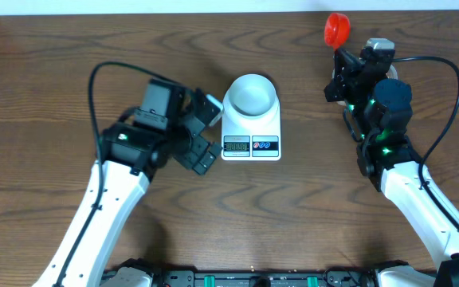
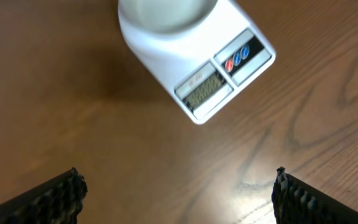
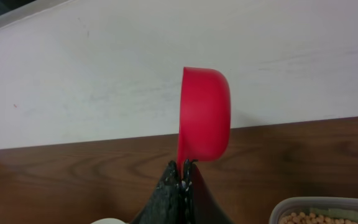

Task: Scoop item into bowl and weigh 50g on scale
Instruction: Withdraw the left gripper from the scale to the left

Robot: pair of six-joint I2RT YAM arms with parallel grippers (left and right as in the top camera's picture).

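left gripper (image 1: 212, 134): we see its jaws spread wide apart with nothing between them; it hovers over bare table (image 1: 54, 56) just to the left of the scale, touching neither scale nor bowl
right gripper (image 3: 182, 179): we see its fingers pressed together on the handle of the red scoop, held up at the far right of the table, close to the white wall (image 3: 104, 68)
red scoop (image 3: 205, 115): it stands on edge above the right gripper, its mouth turned to the left in the right wrist view; we cannot tell whether anything lies inside
scale (image 1: 251, 135): it sits near the middle of the table, well apart from the right gripper
display (image 2: 201, 88): it faces the robot on the scale's front edge; we cannot read the digits
buttons (image 2: 237, 57): three, one red and two blue, just beside the display
bowl (image 1: 250, 94): it stands upright on the rear part of the scale, covering most of the platform; its inside looks pale and plain
beans (image 3: 319, 218): we find them lying in the tub, below and to the right of the red scoop, apart from it
tub (image 3: 291, 208): clear plastic, only its far left corner shows in the right wrist view, resting on the table
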